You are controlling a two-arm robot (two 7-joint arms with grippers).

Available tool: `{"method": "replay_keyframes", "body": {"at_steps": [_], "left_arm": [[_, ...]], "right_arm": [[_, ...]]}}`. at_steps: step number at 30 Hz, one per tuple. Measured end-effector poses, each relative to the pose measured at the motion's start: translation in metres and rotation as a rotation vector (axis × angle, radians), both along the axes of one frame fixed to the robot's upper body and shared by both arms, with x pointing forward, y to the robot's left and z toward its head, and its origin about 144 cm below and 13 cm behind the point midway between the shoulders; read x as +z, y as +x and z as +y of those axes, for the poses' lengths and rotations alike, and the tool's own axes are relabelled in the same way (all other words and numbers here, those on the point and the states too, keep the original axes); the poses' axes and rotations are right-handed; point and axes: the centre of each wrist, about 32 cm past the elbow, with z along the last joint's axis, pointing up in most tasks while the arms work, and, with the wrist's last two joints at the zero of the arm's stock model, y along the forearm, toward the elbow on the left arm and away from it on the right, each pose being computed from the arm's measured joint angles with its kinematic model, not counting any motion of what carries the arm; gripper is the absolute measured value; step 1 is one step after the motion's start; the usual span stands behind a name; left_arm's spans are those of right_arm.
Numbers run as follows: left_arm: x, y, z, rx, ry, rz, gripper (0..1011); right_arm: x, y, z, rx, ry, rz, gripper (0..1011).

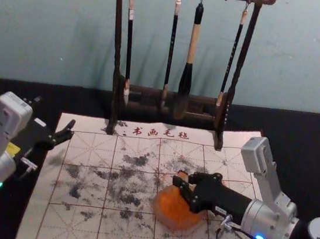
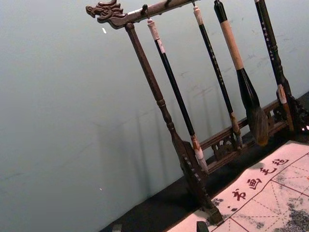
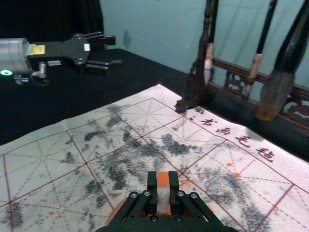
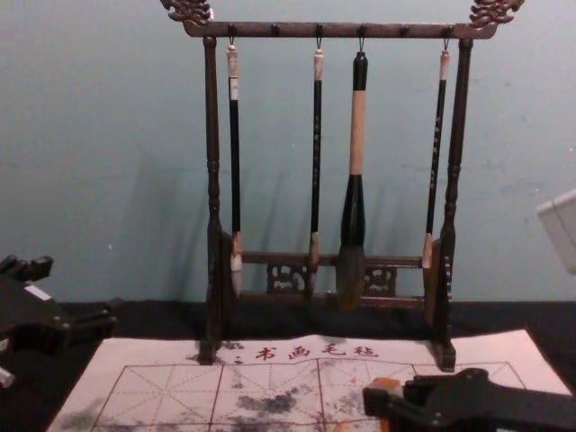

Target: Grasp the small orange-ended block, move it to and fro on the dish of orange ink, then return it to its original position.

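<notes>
- Above the dish of orange ink (image 1: 162, 220), on the robot's right-hand part of the felt mat (image 1: 85, 171), the right gripper (image 3: 163, 187) is clamped on the block (image 3: 163, 197).
- Block location: between the two right fingertips, pinched from both sides, one orange end exposed.
- Block orientation: long axis appears close to upright, crossing the line of the fingers; exact tilt cannot be told.
- Governing relation: the dish lies directly beneath the fingertips. Contact between the block's lower end and the ink is hidden and cannot be confirmed.
- Step in hand, as judged: inking, roughly mid-task; the return is outstanding.
- Next move, as judged: keep the block's attitude fixed and stroke it to and fro within the rim.
- Hazard: excess downward force may rotate the block in the grasp or drag the dish.
- Left gripper (image 1: 54, 113): idle beside the mat's left edge, fingers parted, nothing between them; the right arm is nearer the dish.
</notes>
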Motion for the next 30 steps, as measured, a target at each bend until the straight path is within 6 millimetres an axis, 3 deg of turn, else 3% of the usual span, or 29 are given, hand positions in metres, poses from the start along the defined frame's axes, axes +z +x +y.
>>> {"method": "replay_keyframes", "body": {"at_steps": [17, 30], "left_arm": [[0.0, 0.0, 0.0, 0.0, 0.0, 0.0, 1002], [0.0, 0.0, 0.0, 0.0, 0.0, 0.0, 1002]], "right_arm": [[0.003, -0.006, -0.014, -0.04, 0.003, -0.001, 91], [0.002, -0.017, -0.008, 0.015, 0.01, 0.02, 91]]}}
